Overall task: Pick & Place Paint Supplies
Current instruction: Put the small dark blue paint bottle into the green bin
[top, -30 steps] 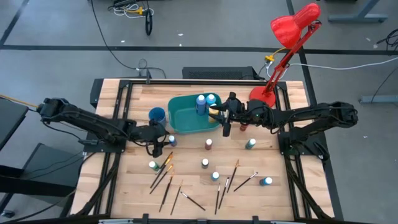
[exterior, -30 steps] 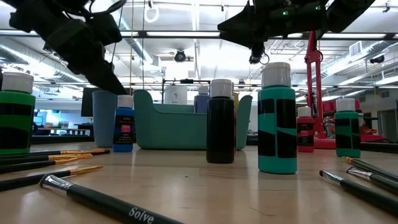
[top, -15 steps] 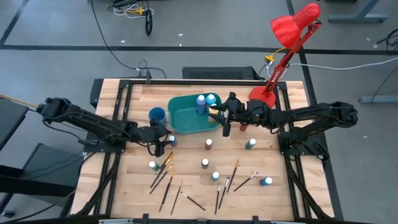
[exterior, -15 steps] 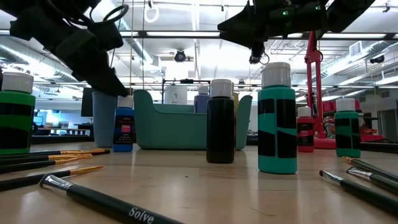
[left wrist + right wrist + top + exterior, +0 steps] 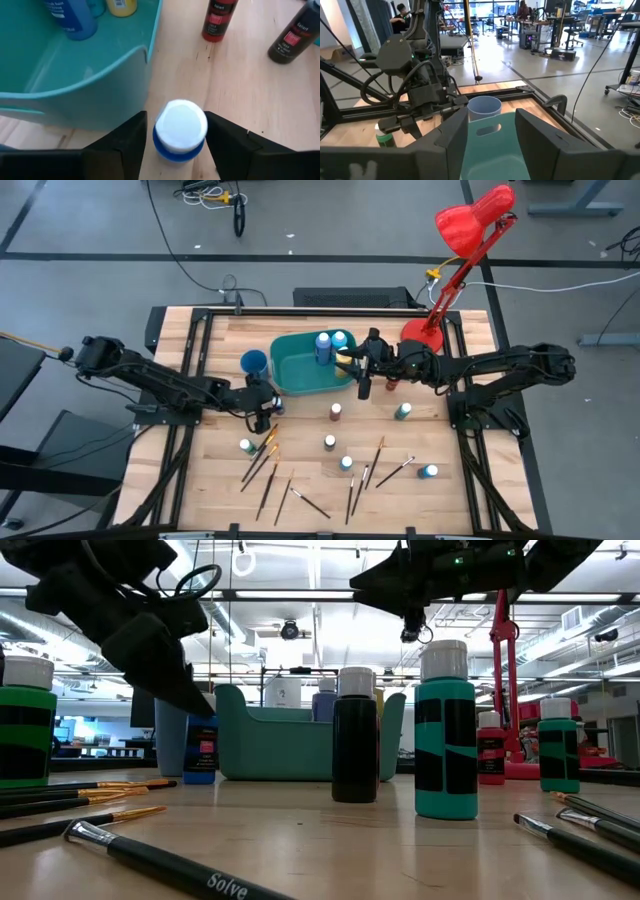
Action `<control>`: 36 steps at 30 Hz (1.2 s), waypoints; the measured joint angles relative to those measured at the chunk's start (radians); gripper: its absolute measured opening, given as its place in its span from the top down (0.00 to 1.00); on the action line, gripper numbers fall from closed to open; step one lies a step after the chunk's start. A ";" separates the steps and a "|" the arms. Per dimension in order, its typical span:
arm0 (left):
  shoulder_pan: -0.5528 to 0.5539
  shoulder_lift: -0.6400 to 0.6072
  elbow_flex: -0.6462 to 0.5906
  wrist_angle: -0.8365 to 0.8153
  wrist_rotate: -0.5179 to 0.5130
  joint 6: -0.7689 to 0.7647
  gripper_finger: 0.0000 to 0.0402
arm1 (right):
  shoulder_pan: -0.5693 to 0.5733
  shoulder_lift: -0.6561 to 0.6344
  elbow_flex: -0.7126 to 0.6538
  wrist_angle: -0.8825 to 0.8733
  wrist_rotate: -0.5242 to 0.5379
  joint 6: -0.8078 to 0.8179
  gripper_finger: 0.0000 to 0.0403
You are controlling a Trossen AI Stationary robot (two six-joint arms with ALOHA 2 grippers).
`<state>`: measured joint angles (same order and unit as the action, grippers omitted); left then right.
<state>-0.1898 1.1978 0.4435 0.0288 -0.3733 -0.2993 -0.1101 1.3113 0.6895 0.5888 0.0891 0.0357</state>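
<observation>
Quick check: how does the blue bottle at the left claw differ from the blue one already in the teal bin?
The white-capped blue paint bottle stands on the wooden table, just outside the teal plastic bin; the other blue paint bottle stands inside the bin. The first sits between the left claw's fingers; the binned one has no claw around it. Its neighbour is a yellow bottle; the first stands alone. Both are blue and upright.

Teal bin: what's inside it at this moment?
Inside the teal bin stand two blue bottles and a yellow bottle at its far end. The right tool hovers over that corner, so anything beneath it is hidden.
</observation>
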 joint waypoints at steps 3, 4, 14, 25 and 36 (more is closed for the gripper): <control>0.000 0.000 0.000 0.008 0.000 -0.003 0.57 | 0.000 0.000 0.000 0.000 0.000 0.000 0.59; 0.000 0.000 0.000 0.019 0.007 -0.005 0.59 | 0.000 0.000 0.000 0.000 0.000 0.000 0.59; -0.015 0.000 -0.001 0.378 0.196 0.022 0.67 | 0.000 0.000 0.000 0.001 0.000 0.000 0.59; 0.054 0.000 0.153 0.390 -0.060 0.284 0.67 | 0.000 0.000 0.000 0.003 0.000 0.000 0.59; 0.265 0.119 0.191 0.316 -0.132 0.175 0.66 | 0.000 0.000 0.000 0.003 0.000 0.000 0.59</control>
<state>0.0753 1.3169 0.6342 0.3447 -0.5056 -0.1244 -0.1101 1.3113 0.6895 0.5918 0.0891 0.0357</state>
